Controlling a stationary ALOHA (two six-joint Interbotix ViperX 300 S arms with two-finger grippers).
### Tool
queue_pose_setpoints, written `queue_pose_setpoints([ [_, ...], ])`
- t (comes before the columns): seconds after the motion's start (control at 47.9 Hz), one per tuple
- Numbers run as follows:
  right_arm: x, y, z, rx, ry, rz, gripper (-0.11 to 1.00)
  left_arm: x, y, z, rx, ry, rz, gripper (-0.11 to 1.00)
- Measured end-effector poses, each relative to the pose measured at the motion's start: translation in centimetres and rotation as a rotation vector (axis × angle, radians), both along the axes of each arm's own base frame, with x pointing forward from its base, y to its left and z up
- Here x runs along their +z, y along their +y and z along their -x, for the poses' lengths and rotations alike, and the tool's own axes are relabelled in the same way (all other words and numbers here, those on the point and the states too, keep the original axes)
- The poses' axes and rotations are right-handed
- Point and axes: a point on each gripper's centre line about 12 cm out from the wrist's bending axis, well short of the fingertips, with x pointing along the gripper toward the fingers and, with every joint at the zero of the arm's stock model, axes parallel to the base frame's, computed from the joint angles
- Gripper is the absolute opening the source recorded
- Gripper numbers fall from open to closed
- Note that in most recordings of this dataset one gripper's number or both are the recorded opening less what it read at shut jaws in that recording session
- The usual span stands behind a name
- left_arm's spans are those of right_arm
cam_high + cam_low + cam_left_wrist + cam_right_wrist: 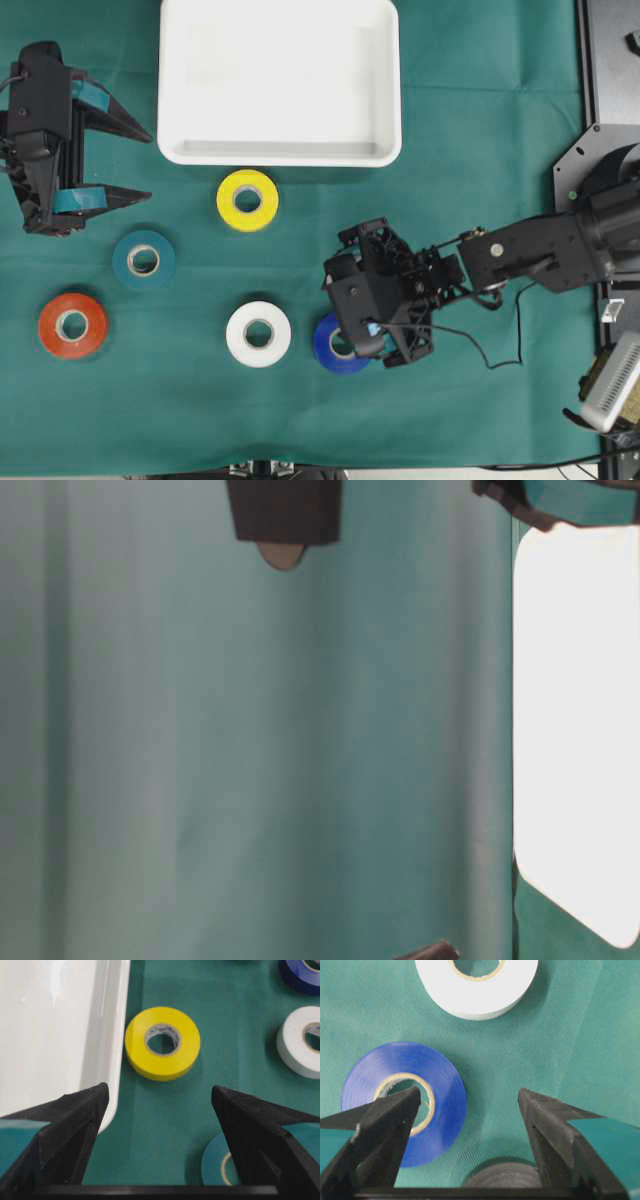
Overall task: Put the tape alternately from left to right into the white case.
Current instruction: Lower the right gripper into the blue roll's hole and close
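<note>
A green cloth covers the bench (pixel 480 420). The white case (pixel 280 150) lies at the far edge. Before it lie the yellow roll (pixel 247 199), teal roll (pixel 144 260), orange-red roll (pixel 72 324), white roll (pixel 258 334) and blue roll (pixel 338 345); a black roll (pixel 502 1180) shows only in the right wrist view. The right gripper (pixel 467 1105) hangs over the blue roll, jaws spread, one finger above its core. The left gripper (pixel 150 165) sits left of the case, jaws spread, holding nothing.
</note>
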Motion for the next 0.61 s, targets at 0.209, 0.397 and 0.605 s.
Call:
queue_pose_setpoints([
  [0.209,-0.8,0.2,-0.3,-0.003,0.017,0.001,0.84,0.0,0.0,0.0,0.002,0.002,0.0,0.62],
  [0.397,-2.0,0.2,-0.3,-0.014,0.052,0.005,0.84,0.0,0.0,0.0,0.001,0.002,0.001,0.62],
  [0.605,-2.4,0.2,-0.3,-0.023,0.065,0.004,0.84,0.0,0.0,0.0,0.002,0.0,0.001,0.62],
])
